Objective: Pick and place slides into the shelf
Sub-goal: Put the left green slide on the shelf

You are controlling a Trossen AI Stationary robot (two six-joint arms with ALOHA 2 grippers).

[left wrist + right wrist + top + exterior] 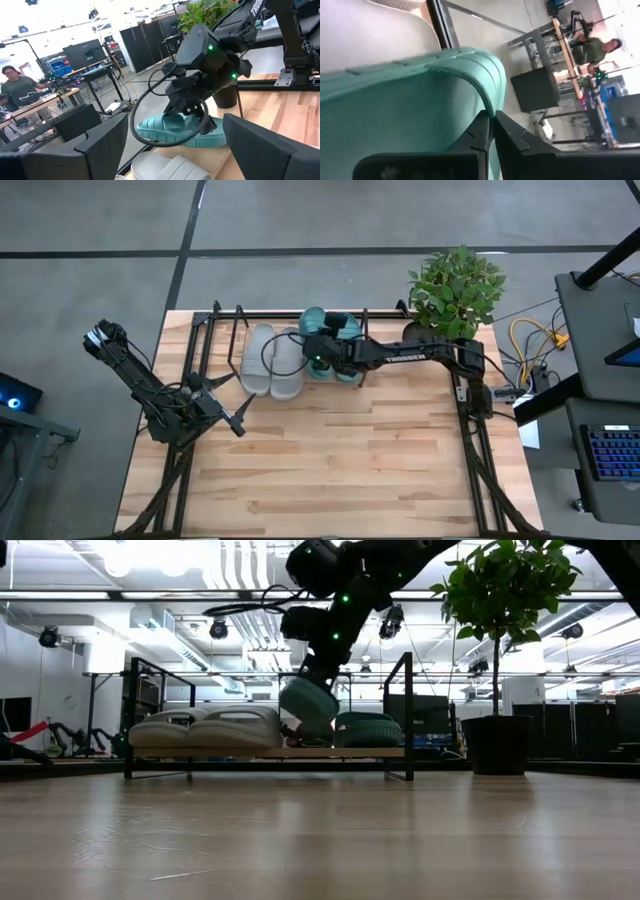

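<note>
1. While reaching toward upper centre in the high view, right gripper is clamped on a teal slide, tilted above the shelf.
2. Two grey slides and another teal slide rest on it.
3. Left gripper, fingers apart, waits lower left.

the right arm is reaching across the table from the right side, its gripper sitting over the shelf at the table's far edge and covering part of a teal slide, with a second teal slide lying just beside it. two light grey slides are resting side by side on the shelf, just left of the teal ones. the left gripper is waiting over the wooden tabletop near the left edge, well apart from the shelf, and a potted plant is standing at the far right corner.
</note>
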